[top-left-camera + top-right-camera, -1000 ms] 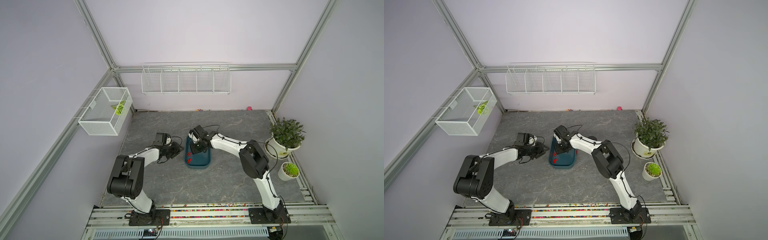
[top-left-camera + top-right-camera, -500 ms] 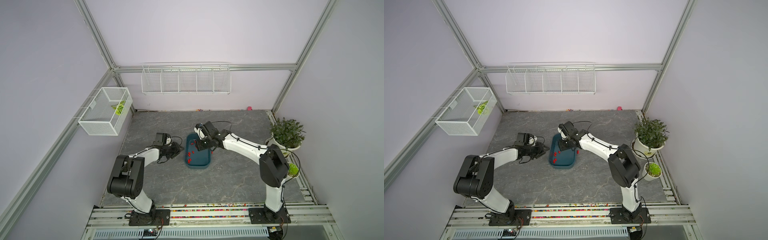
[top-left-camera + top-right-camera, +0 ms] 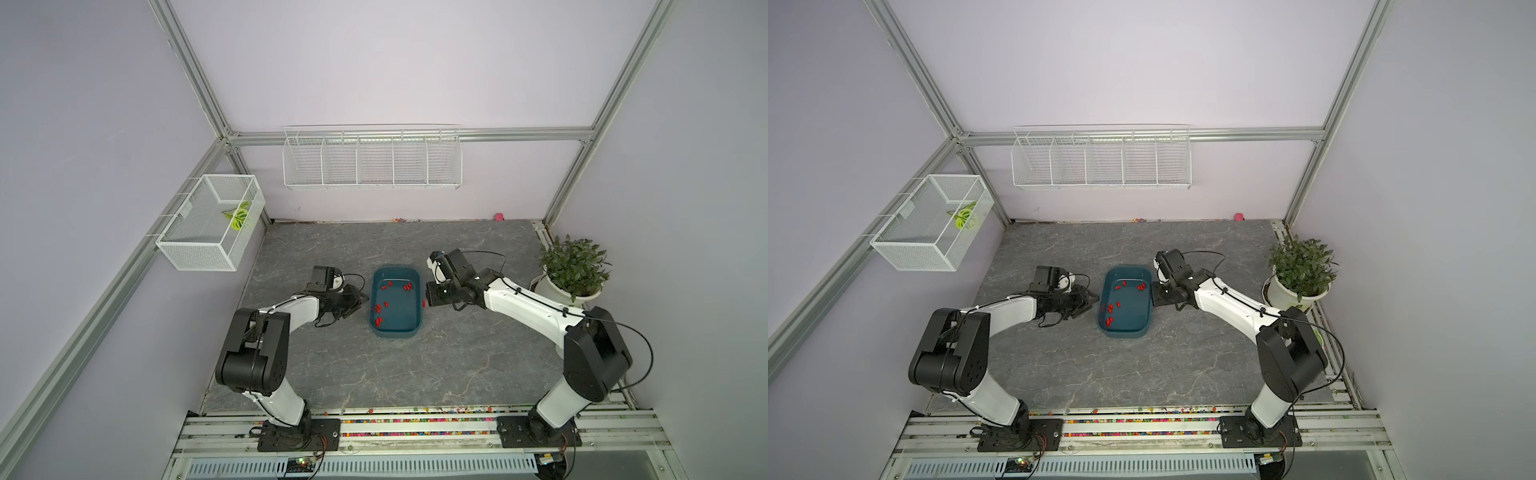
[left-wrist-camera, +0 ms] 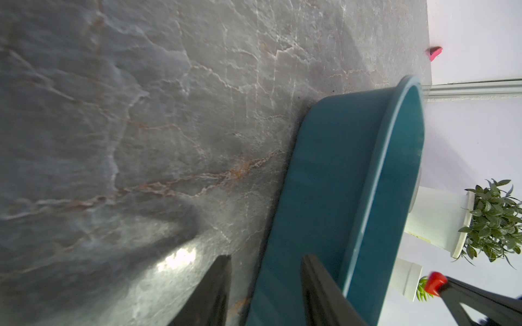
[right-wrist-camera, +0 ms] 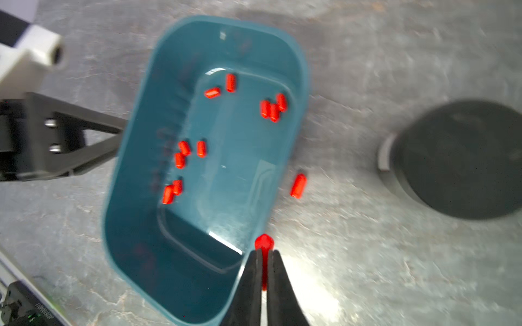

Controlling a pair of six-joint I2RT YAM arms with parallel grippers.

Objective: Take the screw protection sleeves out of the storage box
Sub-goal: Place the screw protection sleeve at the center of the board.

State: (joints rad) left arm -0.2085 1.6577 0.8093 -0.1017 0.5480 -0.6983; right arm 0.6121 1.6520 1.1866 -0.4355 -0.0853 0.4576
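Right gripper (image 5: 264, 254) is pinching one sleeve (image 5: 264, 242) at three o'clock of the storage box (image 3: 395, 332). Other screw protection sleeves (image 5: 180, 158) are lying inside. Left gripper (image 3: 360, 302), parted, is sitting at nine o'clock. The sleeve is protruding past the tips, so it is probably at risk of slipping back in.

Your storage box (image 3: 394, 331) stands upright on the table (image 3: 457, 353), roughly midway between its left and right edges, with its long walls running near to far. It is dark teal, rectangular, round-cornered and smooth inside. You can count ten screw protection sleeves (image 5: 201, 148) on its floor. They are tiny bright red cylinders lying on their sides: three bunched by the far right corner, two near the far wall, five nearer the left wall. One more sleeve (image 5: 298, 185) lies on the table just beside the right wall. Another (image 5: 264, 242) is pinched in the right gripper (image 5: 264, 255) by the right rim.
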